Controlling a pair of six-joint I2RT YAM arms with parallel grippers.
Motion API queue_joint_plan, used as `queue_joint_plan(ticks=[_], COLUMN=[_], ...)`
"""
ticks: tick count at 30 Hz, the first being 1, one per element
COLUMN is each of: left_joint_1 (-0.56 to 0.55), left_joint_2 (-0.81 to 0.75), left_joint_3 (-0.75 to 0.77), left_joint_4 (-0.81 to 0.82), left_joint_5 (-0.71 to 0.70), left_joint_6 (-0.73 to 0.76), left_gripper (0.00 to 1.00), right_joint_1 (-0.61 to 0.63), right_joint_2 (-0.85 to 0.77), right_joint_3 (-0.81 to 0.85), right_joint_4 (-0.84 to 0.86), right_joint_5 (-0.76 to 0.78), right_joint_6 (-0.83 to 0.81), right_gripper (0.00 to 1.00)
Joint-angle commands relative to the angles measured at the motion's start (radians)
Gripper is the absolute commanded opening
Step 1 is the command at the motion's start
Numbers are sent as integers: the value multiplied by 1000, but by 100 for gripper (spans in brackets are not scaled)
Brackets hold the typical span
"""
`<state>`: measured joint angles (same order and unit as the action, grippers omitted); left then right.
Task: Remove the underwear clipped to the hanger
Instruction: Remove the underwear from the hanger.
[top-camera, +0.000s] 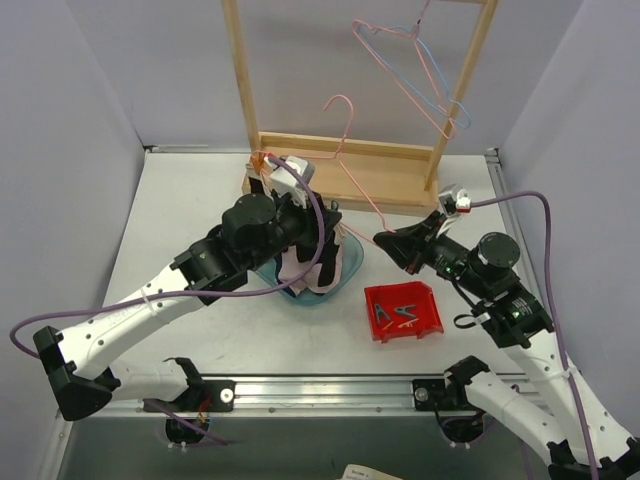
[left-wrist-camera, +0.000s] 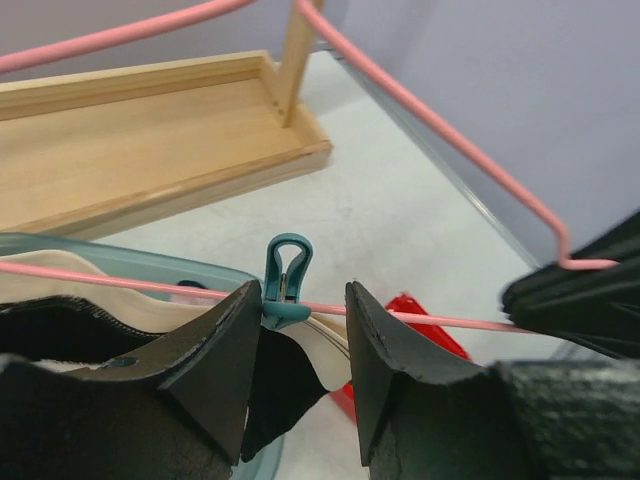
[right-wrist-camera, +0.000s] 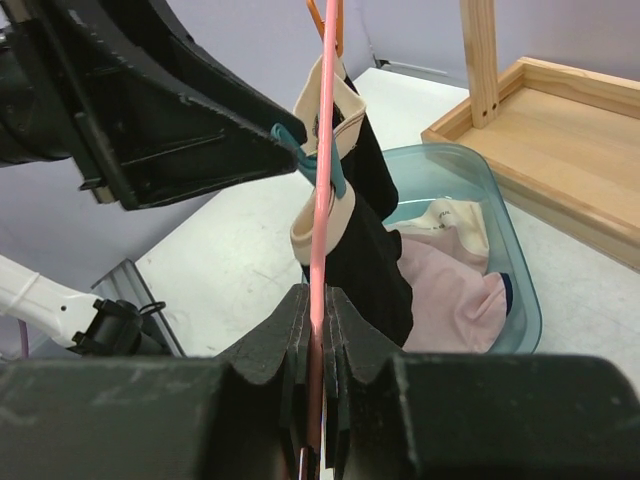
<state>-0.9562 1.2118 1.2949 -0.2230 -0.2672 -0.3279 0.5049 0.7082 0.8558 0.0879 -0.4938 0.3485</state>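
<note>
1. Fingers (left-wrist-camera: 215, 350) of the left gripper (left-wrist-camera: 302, 315) are held apart on either side of a teal pin (left-wrist-camera: 285, 280). One finger touches the pin and a gap is left at the other, so nothing is clamped.
2. The pin is clipped on the wire of the pink hanger (right-wrist-camera: 322, 180), over the beige waistband of the black briefs (right-wrist-camera: 372, 245). These are hung from that wire, just above the bin (top-camera: 340, 282).
3. Pink briefs (right-wrist-camera: 450, 295) are laid inside the teal bin.
4. A red tray (top-camera: 432, 298) is set just right of the bin, and loose pins (top-camera: 395, 316) are seen in it.
5. The right gripper (right-wrist-camera: 320, 300) is clenched on the hanger's wire.
6. A wooden rack (top-camera: 380, 172) is placed behind, and more hangers (top-camera: 400, 82) are hung high in it.
</note>
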Motion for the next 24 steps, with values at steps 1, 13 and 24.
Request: queue_joint_plan(ticks=[1, 13, 24], left_joint_1=[-13, -16, -16], left_joint_2=[-17, -15, -276], left_joint_3=[32, -25, -14], left_joint_4=[106, 269, 41], left_joint_5=[181, 376, -97], left_joint_6=[-85, -206, 4], left_gripper=[48, 48, 94], right_joint_1=[4, 4, 3], right_joint_2=[4, 19, -6], right_joint_3=[43, 60, 92], right_joint_4=[99, 98, 21], right_joint_5=[26, 24, 37], right_joint_6=[4, 0, -39], right_gripper=[0, 0, 0])
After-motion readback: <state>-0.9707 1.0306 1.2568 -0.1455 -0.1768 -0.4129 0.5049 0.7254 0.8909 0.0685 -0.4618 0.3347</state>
